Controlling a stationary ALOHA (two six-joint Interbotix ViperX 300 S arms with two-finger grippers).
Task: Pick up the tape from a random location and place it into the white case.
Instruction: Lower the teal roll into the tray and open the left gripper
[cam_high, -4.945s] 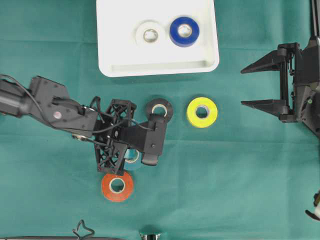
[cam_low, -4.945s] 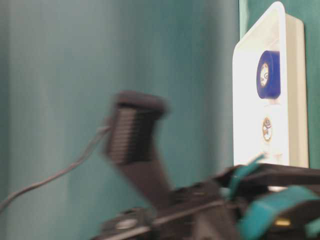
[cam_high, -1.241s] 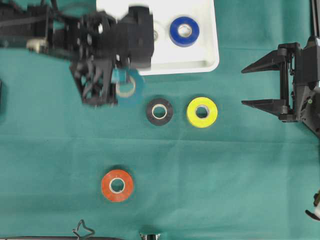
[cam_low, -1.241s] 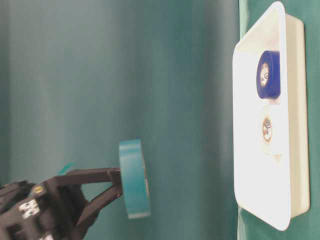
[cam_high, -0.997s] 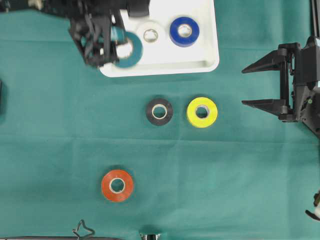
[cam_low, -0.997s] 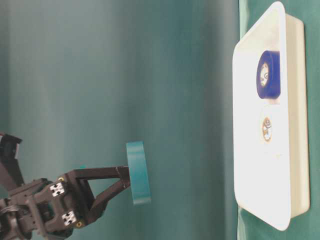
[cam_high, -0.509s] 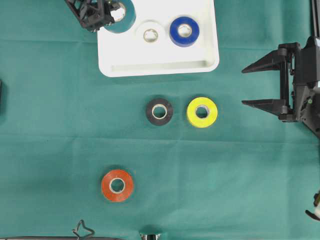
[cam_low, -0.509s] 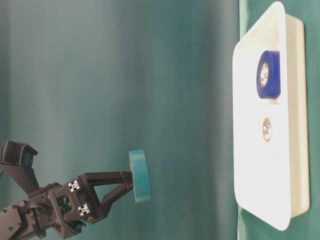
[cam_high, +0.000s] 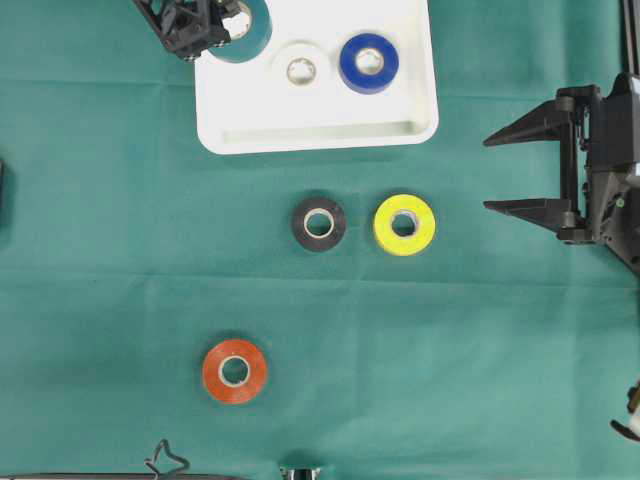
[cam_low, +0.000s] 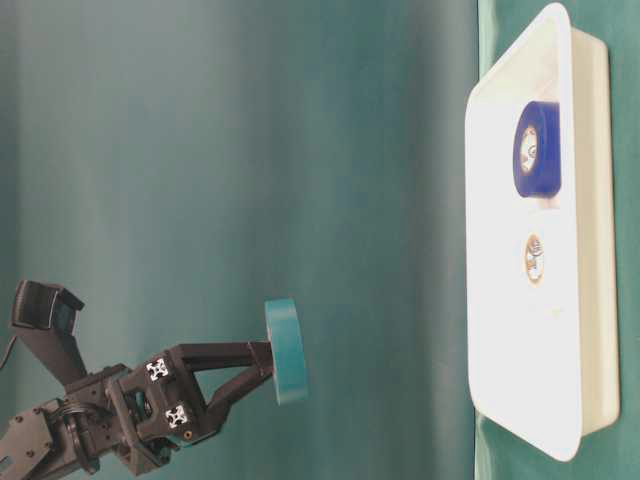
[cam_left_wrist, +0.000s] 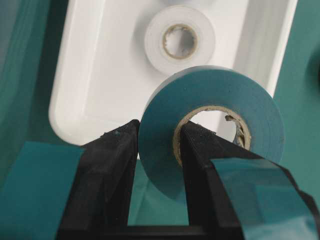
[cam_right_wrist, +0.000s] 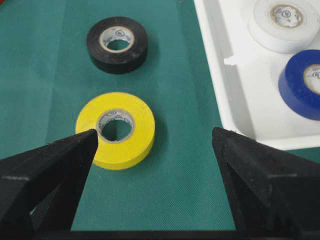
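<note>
A teal tape (cam_high: 250, 35) roll hangs in the air over the far left corner of the white case (cam_high: 320, 135). My left gripper (cam_high: 222, 22) is shut on it, one finger (cam_left_wrist: 200, 150) through the cardboard core and the other on the outer wall. The table-level view shows the tape (cam_low: 285, 350) well clear of the case (cam_low: 520, 390). In the left wrist view the tape (cam_left_wrist: 220, 95) hovers above the case floor (cam_left_wrist: 100, 75). My right gripper (cam_high: 490, 173) stands open and empty at the right.
A white roll (cam_high: 301, 70) and a blue roll (cam_high: 368, 63) lie in the case. A black roll (cam_high: 319, 223), a yellow roll (cam_high: 404, 224) and an orange roll (cam_high: 235, 371) lie on the green cloth. The yellow roll (cam_right_wrist: 116, 129) is just ahead of my right gripper (cam_right_wrist: 154, 137).
My left gripper carried the teal roll from the green cloth to the case's far left corner, then nearly stopped. The right arm has not moved.
</note>
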